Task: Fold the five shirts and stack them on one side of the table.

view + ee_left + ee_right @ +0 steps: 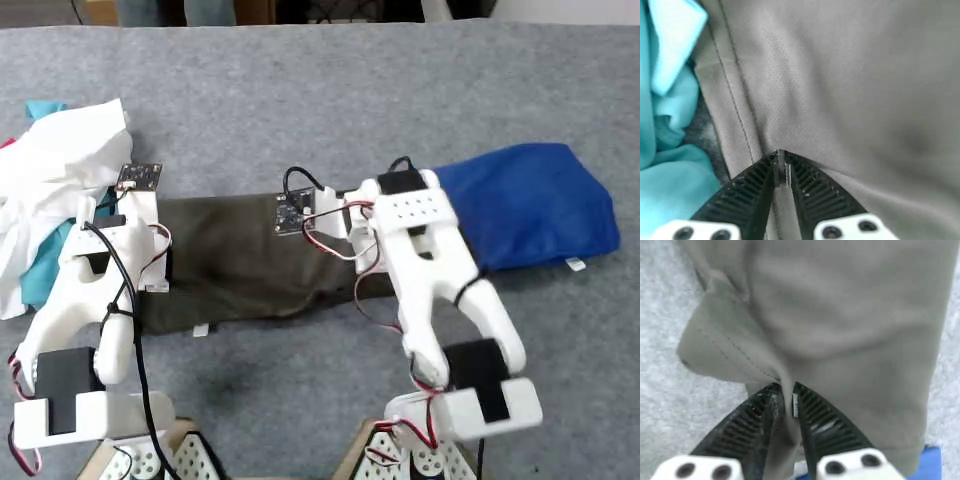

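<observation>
**High view.** A long olive-grey fabric shirt [240,265] lies flattened in a band across the middle of the grey felt-covered table [300,90]. My left arm [90,300] stands over its left end and my right arm [430,260] over its right end. A folded royal-blue fabric shirt [525,205] lies on the right side of the table, just beside the olive-grey shirt's right end. A crumpled white fabric shirt [60,160] is heaped at the left edge. A turquoise fabric shirt [45,265] lies partly under it, close to my left arm.

**Left wrist view.** This view adds the grip detail. My left gripper [781,160] has its black ribbed jaws drawn together on a raised ridge of the olive-grey cloth. A stitched seam runs along the cloth close to the pinch. The turquoise shirt [665,150] lies bunched just beside that seamed edge, with a narrow dark strip of table between them.

**Right wrist view.** My right gripper [785,395] is likewise clamped on a pinched fold of the olive-grey shirt, near a stitched, rounded corner of the cloth. Bare grey table [670,390] lies to one side of that corner. A corner of the royal-blue shirt [932,462] lies against the olive-grey cloth on the other side.
</observation>
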Tool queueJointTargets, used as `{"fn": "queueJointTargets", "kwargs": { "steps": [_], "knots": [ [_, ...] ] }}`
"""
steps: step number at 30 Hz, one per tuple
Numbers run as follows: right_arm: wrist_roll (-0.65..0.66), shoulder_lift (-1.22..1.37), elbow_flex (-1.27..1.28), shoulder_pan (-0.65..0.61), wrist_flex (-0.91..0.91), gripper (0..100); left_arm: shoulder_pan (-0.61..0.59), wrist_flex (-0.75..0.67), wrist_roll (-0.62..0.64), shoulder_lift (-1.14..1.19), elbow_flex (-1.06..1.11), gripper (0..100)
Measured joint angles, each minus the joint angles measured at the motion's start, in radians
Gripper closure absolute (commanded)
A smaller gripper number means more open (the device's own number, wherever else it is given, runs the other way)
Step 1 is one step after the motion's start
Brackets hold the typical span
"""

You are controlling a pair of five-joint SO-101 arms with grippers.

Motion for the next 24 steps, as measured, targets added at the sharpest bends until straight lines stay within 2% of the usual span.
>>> {"fn": "queueJointTargets", "kwargs": {
  "steps": [7, 12, 14, 17, 21, 24],
  "knots": [
    [-0.006, 0.074, -0.006, -0.002, -0.123, 96.2, 0.000, 0.000, 0.000, 0.000, 0.000, 97],
    [-0.190, 0.075, -0.006, -0.003, -0.196, 79.3, 0.000, -0.017, 0.000, -0.006, 0.014, 97],
    [-0.273, 0.072, -0.006, -0.003, -0.196, 75.5, 0.000, -0.018, 0.000, -0.009, 0.014, 97],
    [-0.316, 0.038, -0.006, -0.002, -0.196, 72.9, 0.000, -0.018, 0.000, -0.009, 0.014, 97],
    [-0.331, -0.038, -0.006, -0.002, -0.186, 80.6, 0.000, -0.018, 0.000, -0.009, 0.014, 97],
    [-0.331, -0.097, -0.006, 0.000, -0.120, 99.1, 0.000, -0.018, 0.000, -0.009, 0.014, 97]
  ]
}}
